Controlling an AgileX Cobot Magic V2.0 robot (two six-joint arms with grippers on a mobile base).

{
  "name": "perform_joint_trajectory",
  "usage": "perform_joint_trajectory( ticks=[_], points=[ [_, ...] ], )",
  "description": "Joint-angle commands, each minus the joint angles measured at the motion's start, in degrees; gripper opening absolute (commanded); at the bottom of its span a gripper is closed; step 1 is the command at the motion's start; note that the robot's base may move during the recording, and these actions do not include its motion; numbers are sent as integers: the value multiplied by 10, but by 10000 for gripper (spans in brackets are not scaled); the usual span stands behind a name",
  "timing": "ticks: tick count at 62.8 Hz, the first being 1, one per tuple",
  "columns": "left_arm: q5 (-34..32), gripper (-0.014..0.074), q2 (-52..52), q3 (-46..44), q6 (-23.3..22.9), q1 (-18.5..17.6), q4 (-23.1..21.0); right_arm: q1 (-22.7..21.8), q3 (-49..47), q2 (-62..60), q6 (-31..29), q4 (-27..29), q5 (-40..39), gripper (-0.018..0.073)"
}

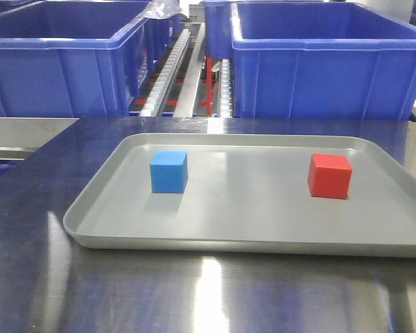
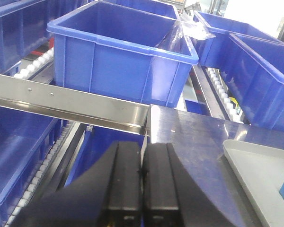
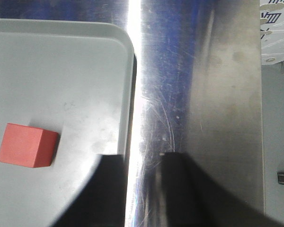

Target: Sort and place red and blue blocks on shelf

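Blue block: small matte light-blue cube [image 1: 169,171] sits flat on the left part of the shallow grey rounded-corner tray [image 1: 194,243], nothing touching it.
Red block: bright red matte cube [image 1: 329,175] is on the right part of the same tray, well apart from the blue one and level with it.
Tray: it lies on the shiny steel tabletop [image 1: 194,298], near side toward us.
Shelf: stainless-steel racking with a flat screwed front rail [image 2: 71,101] stands at the far side, and white roller tracks [image 1: 177,62] run back between the bins.
Crates: large dark-blue plastic crates [image 1: 319,62] rest on the rollers, left and right.
Left gripper: black left gripper [image 2: 143,172] has its jaws pressed together, gripping nothing. It hangs at the table's left edge by the rail.
Right gripper: black right gripper [image 3: 142,158] has its jaws parted and empty. It straddles the tray's right rim, with the red cube just to its left.
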Motion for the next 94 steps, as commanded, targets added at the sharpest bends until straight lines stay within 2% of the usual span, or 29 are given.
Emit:
perform_joint_trajectory(
  ticks=[1,34,58,64,75,82,94],
  points=[
    [-54,124,-10,17,0,0,-3,3,-21,-12,-5,1,-31,453],
    [-54,124,-10,17,0,0,-3,68,-26,1,-5,18,-53,456],
    [-54,124,-10,17,0,0,-3,100,-26,39,-5,30,-66,459],
    [-54,124,-10,17,0,0,-3,109,-26,49,-5,30,-69,491],
    [-54,124,-10,17,0,0,-3,114,-26,63,-5,53,-80,617],
    [-54,124,-10,17,0,0,-3,116,-26,73,-5,61,-84,617],
    [-54,124,-10,17,0,0,-3,142,-26,89,-5,64,-110,617]
  ],
)
